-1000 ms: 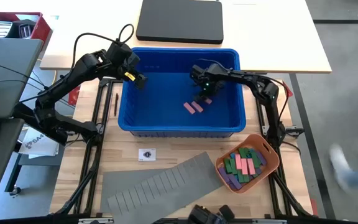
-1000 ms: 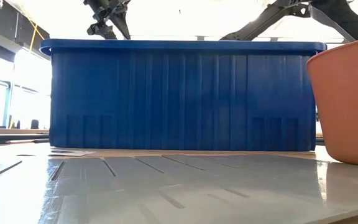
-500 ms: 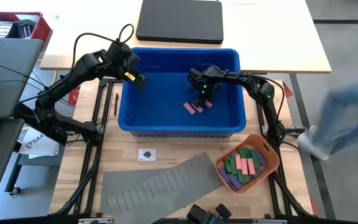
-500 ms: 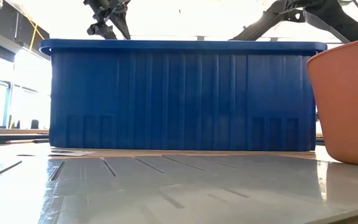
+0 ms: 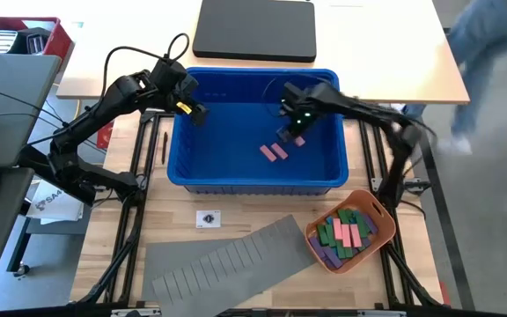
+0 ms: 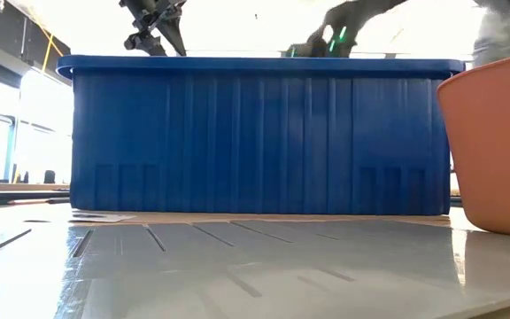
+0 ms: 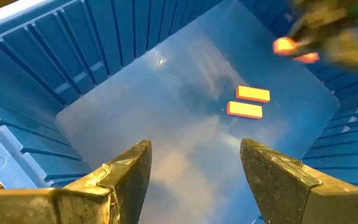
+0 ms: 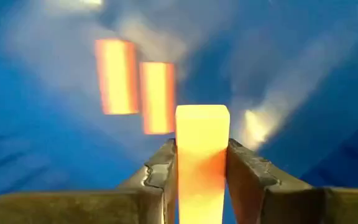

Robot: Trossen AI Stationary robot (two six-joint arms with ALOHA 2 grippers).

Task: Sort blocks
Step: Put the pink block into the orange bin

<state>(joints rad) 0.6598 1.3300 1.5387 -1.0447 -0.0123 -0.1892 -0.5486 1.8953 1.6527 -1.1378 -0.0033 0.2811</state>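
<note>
Two pink blocks (image 5: 274,151) lie flat side by side on the floor of the blue bin (image 5: 253,180); they also show in the left wrist view (image 7: 247,101) and the right wrist view (image 8: 135,84). My right gripper (image 5: 294,119) is above them inside the bin, shut on a third pink block (image 8: 202,143). My left gripper (image 5: 194,112) hangs open and empty over the bin's far left corner (image 7: 191,168). Several green, pink and purple blocks lie in the orange tray (image 5: 385,231). My right gripper pinches the pink block between its two fingers, by its two opposite long sides (image 8: 202,180). The block runs along the fingers, and its free end (image 8: 202,115) sticks out past the fingertips. The fingers point down into the bin. The block is lifted clear of the bin floor.
A grey slotted sheet (image 5: 227,260) lies in front of the bin, and a small card (image 5: 207,218) lies between them. A black case (image 5: 253,31) lies on the white table behind. A person (image 5: 491,40) moves at the far right. The bin's walls ring my right gripper's fingers.
My right gripper has dipped to the blocks on the bin floor, then risen toward the bin's far right with one pink block, its top now above the rim. Two pink blocks have stayed on the floor. A person has walked along the table's right side toward the far end.
</note>
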